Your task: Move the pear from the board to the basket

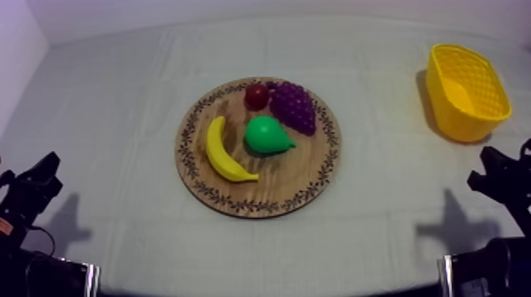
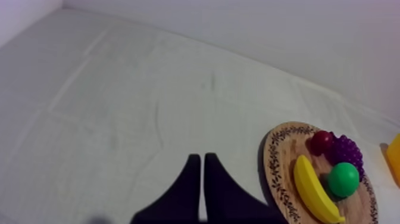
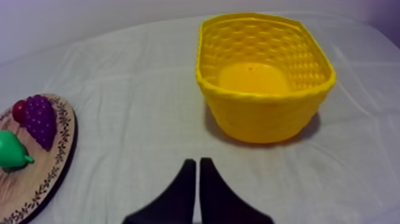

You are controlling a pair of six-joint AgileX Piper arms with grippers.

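Our pear (image 1: 267, 136) lies mid-frame on the wooden board (image 1: 237, 207), thin end pointing right. The yellow basket (image 1: 442, 110) sits upper right, so we think our right fingers (image 3: 184, 184) are handier. Those and our left fingers (image 2: 189, 179) lie pressed together, holding nothing.

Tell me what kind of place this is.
Probably a lab bench staged for robot practice, not a kitchen: a cloth-covered table, a toy pear on a wooden board, and an empty yellow basket.
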